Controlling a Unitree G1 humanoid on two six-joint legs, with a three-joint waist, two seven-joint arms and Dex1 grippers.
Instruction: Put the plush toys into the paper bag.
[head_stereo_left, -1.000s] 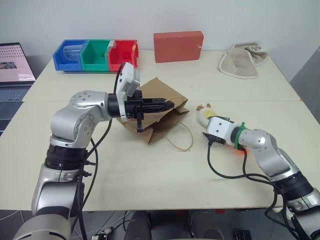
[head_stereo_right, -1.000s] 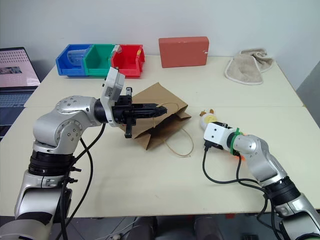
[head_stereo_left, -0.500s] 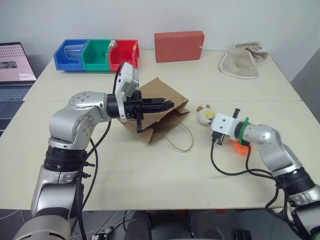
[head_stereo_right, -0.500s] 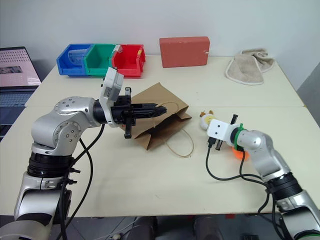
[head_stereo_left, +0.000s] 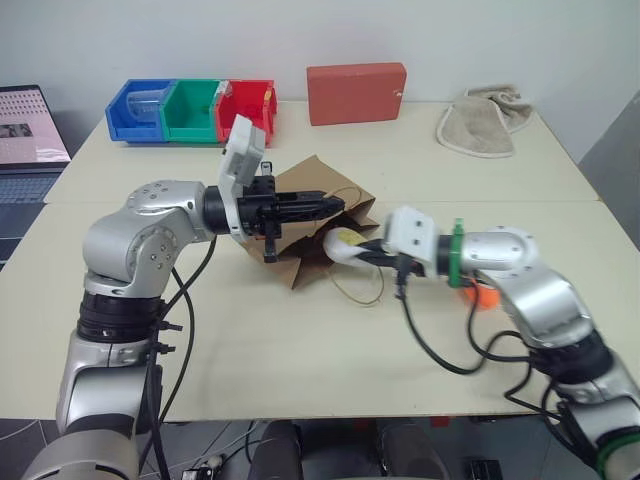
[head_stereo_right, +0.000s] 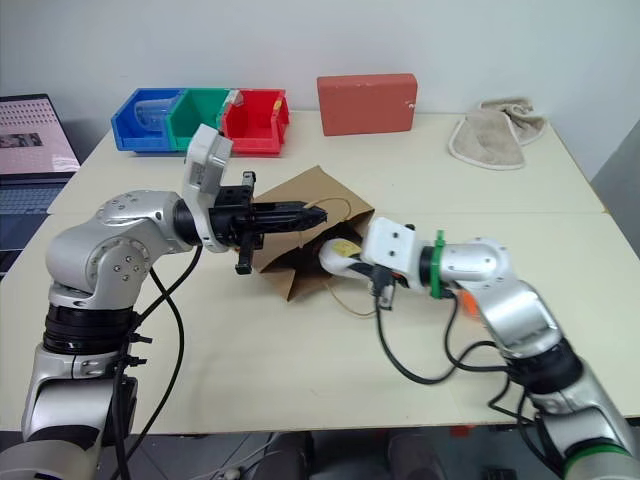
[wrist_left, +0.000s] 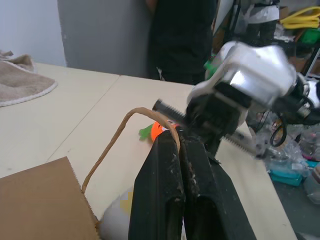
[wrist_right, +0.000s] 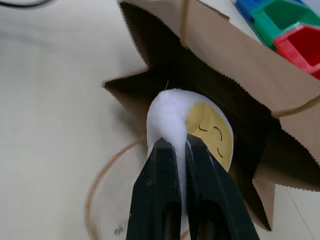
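The brown paper bag (head_stereo_left: 316, 176) lies on the table with its mouth held open toward my right side. My left gripper (head_stereo_left: 335, 205) is shut on one tan loop handle (wrist_left: 111, 149) and holds it up. My right gripper (wrist_right: 182, 145) is shut on the white egg plush toy (wrist_right: 200, 127) with the yellow face. It holds the toy right at the bag's dark mouth, a little above the table. The orange carrot plush toy (wrist_left: 152, 131) lies on the table behind my right forearm, partly hidden in the eye views.
Blue, green and red bins (head_stereo_left: 193, 110) stand at the back left, with a laptop (head_stereo_left: 30, 130) beyond the table's left edge. A red block (head_stereo_left: 356, 92) and a beige cloth (head_stereo_left: 485, 125) lie along the back. A person in dark clothes (wrist_left: 180, 35) stands past the table.
My right gripper has shut on the egg toy and carried it left and up from the table to the bag's mouth. The left gripper has kept still on the handle.
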